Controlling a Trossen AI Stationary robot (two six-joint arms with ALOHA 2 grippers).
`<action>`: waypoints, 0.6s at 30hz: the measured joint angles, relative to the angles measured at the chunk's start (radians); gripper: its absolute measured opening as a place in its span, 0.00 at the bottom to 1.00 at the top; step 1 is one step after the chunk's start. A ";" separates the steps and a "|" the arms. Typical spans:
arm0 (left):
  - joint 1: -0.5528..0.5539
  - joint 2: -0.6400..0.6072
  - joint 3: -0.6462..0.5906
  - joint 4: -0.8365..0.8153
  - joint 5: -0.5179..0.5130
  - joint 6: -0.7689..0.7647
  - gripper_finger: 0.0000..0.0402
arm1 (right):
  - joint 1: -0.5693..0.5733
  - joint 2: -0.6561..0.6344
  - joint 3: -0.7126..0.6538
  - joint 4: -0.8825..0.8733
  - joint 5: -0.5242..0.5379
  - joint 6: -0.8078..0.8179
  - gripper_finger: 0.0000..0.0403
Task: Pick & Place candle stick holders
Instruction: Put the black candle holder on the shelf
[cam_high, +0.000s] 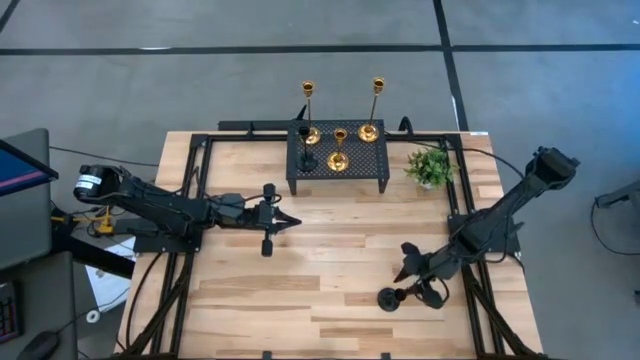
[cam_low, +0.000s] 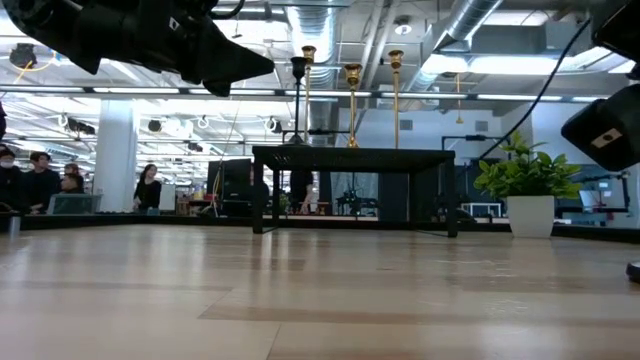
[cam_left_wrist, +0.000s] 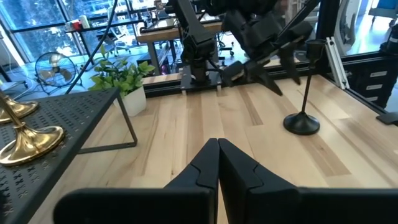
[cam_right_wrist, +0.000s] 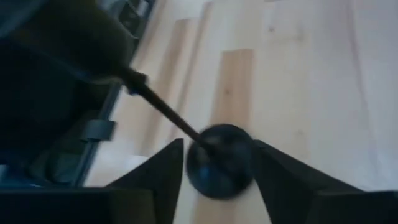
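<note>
On the counter (cam_high: 330, 260), the right claw (cam_high: 418, 283) is hanging with fingers spread around a black candle stick holder (cam_high: 388, 299) standing near the front right; judging by this, pinching its stem and lifting comes next. The left claw (cam_high: 285, 221), fingers pressed together, is waiting mid-counter. The mesh rack (cam_high: 338, 160) is carrying four holders: three gold (cam_high: 339, 158), one black (cam_high: 307, 160).

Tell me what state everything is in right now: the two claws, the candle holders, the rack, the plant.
Left gripper: shut, empty.
Right gripper: open, near the black holder on the table, not gripping it.
Black holder on the table: upright, standing free.
Black holder on the rack: upright.
Three gold holders: upright on the rack.
Rack: standing, four holders on it.
Plant: upright beside the rack.
</note>
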 joint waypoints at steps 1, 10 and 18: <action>0.000 0.000 0.000 0.000 0.000 0.000 0.01 | 0.000 0.015 0.000 0.028 -0.009 0.000 0.45; 0.000 0.000 0.000 0.000 0.000 0.000 0.01 | 0.001 0.119 0.000 0.229 -0.051 0.000 0.51; 0.000 0.000 0.000 0.000 -0.001 0.000 0.01 | 0.001 0.140 0.000 0.281 -0.069 0.000 0.33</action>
